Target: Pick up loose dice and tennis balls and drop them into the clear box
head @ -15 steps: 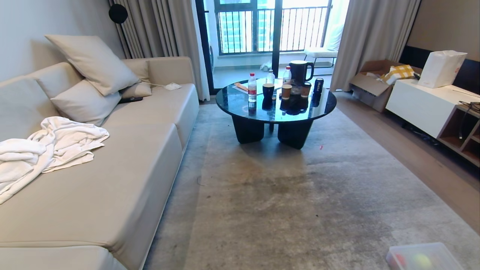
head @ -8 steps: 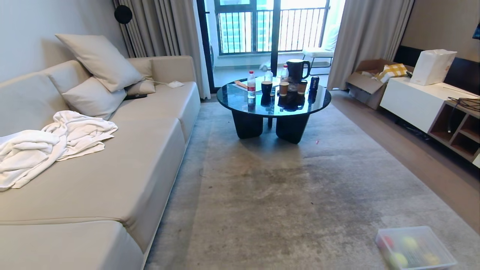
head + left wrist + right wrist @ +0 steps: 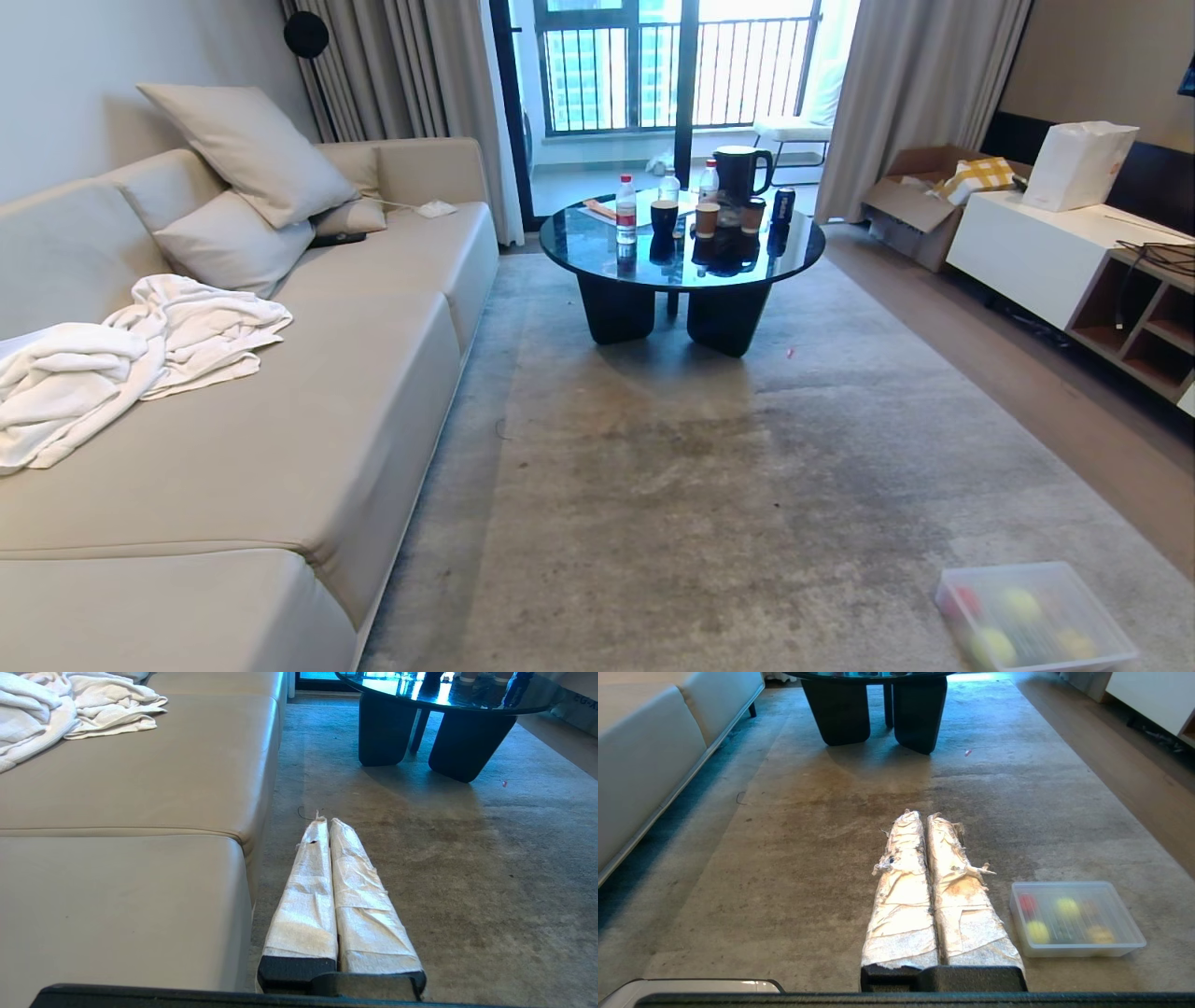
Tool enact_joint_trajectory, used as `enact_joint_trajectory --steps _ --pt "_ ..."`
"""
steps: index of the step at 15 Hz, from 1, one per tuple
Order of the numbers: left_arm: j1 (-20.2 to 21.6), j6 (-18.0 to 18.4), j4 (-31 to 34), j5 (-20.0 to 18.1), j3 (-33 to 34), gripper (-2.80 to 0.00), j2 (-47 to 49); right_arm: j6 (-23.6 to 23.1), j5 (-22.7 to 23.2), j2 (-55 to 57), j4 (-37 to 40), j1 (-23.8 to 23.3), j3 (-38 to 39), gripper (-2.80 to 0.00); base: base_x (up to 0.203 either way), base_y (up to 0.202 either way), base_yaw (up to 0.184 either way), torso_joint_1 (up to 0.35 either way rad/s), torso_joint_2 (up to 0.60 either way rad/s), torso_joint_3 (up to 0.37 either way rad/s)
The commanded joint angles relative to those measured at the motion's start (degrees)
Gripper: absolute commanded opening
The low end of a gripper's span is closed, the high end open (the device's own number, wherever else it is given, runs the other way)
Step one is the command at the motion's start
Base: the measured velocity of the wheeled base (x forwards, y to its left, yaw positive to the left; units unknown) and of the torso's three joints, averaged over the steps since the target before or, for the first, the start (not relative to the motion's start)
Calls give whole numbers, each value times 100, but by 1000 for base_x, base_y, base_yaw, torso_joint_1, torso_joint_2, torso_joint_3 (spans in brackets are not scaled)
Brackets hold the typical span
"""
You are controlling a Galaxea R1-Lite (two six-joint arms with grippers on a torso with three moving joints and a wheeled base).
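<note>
both claws pressed shut with nothing held, left claw (image 3: 327, 823) parked by the sofa (image 3: 280, 448), right claw (image 3: 924, 816) beside the clear box (image 3: 1078, 949) on the rug (image 3: 709, 504), dice (image 3: 1027, 903) and tennis balls (image 3: 1037, 931) seen blurred inside, round dark surface (image 3: 597, 250) crowded with bottles and cups further back

Both tools: white-wrapped fingers (image 3: 322, 882), black bases.

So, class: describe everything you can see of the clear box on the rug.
The clear box is a translucent rectangular plastic tub with raised walls and rounded corners, and looks lidded. It sits flat on the grey rug, beside the shut right gripper without touching it. Blurred red, yellow and yellow-green shapes show through it.
</note>
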Motion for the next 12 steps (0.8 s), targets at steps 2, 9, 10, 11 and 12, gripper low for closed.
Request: enact_joint_trajectory --steps 2,9,10,11,12 --pt "2 0 4 -17 0 -280 0 -2 2 -1 -2 0 1 -280 0 0 0 0 0 0" --pt "2 -17 4 -17 0 -280 0 -19 2 -1 0 0 1 -280 0 0 0 0 0 0" --pt "2 -17 4 -17 0 -280 0 -19 2 -1 0 0 9 -280 0 0 0 0 0 0" --pt "2 -26 4 -17 0 -280 0 -28 2 -1 0 0 9 -280 0 0 0 0 0 0" --pt "2 -35 4 -17 0 -280 0 -20 2 -1 0 0 9 -280 0 0 0 0 0 0"
